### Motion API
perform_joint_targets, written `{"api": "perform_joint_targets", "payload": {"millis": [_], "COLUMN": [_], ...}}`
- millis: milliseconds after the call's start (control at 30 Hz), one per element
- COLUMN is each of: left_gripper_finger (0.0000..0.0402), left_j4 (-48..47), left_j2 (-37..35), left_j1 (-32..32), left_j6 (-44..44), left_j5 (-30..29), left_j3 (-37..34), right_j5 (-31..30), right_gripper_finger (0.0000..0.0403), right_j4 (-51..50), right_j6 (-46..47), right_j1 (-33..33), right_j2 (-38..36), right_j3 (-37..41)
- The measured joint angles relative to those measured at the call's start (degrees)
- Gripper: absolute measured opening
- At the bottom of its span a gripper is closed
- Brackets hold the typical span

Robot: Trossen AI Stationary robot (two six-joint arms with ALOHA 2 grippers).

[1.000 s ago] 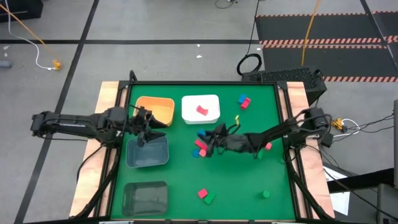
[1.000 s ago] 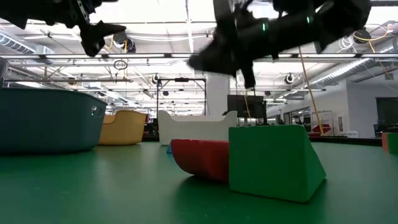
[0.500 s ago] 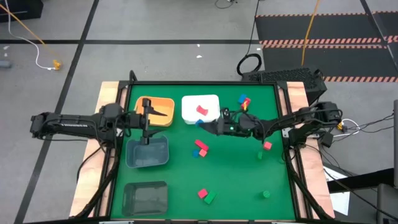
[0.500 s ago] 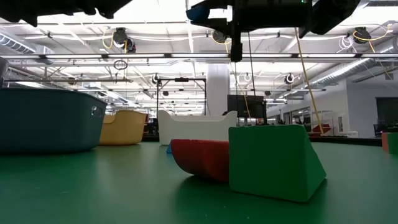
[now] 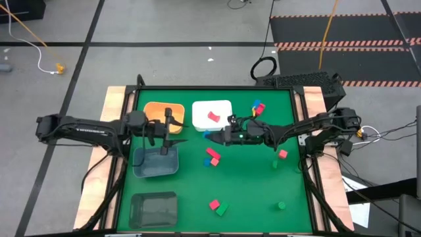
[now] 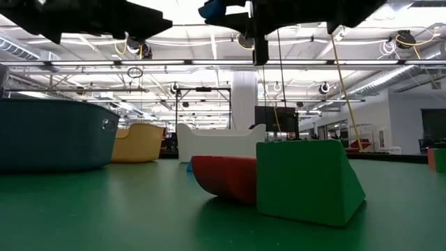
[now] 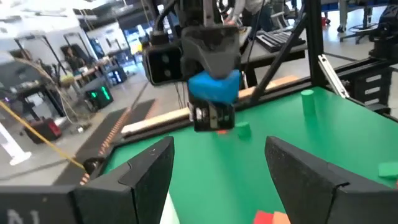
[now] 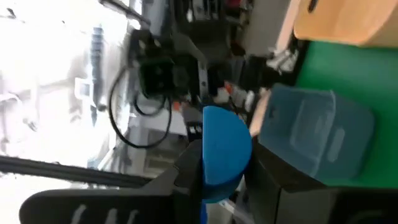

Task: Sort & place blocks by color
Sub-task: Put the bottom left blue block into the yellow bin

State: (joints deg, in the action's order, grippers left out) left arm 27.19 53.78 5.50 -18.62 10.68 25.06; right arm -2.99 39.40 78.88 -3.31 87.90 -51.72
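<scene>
My right gripper [image 5: 210, 136] hovers just in front of the white bin [image 5: 224, 122], shut on a blue block [image 8: 222, 144], which also shows in the left wrist view [image 7: 214, 84]. My left gripper [image 5: 170, 129] is open, in the air over the gap between the orange bin [image 5: 155, 108] and the blue-grey bin [image 5: 155, 164], facing the right gripper. A red block [image 5: 212, 116] lies in the white bin. Red and blue blocks [image 5: 211, 157] lie on the mat below the right gripper. Others are scattered: blue and red [image 5: 258, 107], pink [image 5: 283, 154], red and green [image 5: 218, 207]. My right gripper pinches the blue block [image 7: 217, 87] between its two fingers [image 8: 188, 167]. The fingers lie about level, pointing toward the table's left. The block is lifted clear of the mat, high above it in the low view [image 6: 213, 8].
A dark transparent bin [image 5: 153, 209] sits at the near left corner. A small green block [image 5: 281, 205] and another [image 5: 275, 164] lie on the right half. The two grippers face each other a short gap apart. The mat's near middle holds only the red and green pair.
My right gripper shut on a blue block in the cluster on the mat, rose with it and carried it toward the far edge and left, to the front of the white bin. My left gripper moved right from over the blue-grey bin and turned level toward the right gripper.
</scene>
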Motion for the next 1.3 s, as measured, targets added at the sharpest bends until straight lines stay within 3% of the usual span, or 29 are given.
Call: {"api": "perform_joint_targets", "payload": {"millis": [200, 467, 700, 1300], "left_gripper_finger": [0.0255, 0.0255, 0.0255, 0.0255], "left_j4": [8.0, 14.4, 9.1, 2.7], "left_j2": [5.2, 10.6, 11.5, 10.9], "left_j1": [0.0, -0.7, -1.2, -2.5], "left_j6": [-1.7, -0.4, -0.7, 1.5], "left_j5": [0.9, 4.8, 9.6, 10.3], "left_j3": [0.0, 0.1, 3.3, 3.5], "right_j5": [3.2, 9.5, 16.4, 16.3], "right_gripper_finger": [0.007, 0.007, 0.007, 0.007], "right_j4": [-6.3, -6.0, -6.1, -7.0], "right_j6": [-0.4, -2.7, -2.9, -5.6], "right_j1": [-0.1, 0.4, 2.0, 4.5], "right_j2": [0.2, 4.8, 8.6, 8.0], "right_j3": [-2.4, -7.2, -10.0, -10.1]}}
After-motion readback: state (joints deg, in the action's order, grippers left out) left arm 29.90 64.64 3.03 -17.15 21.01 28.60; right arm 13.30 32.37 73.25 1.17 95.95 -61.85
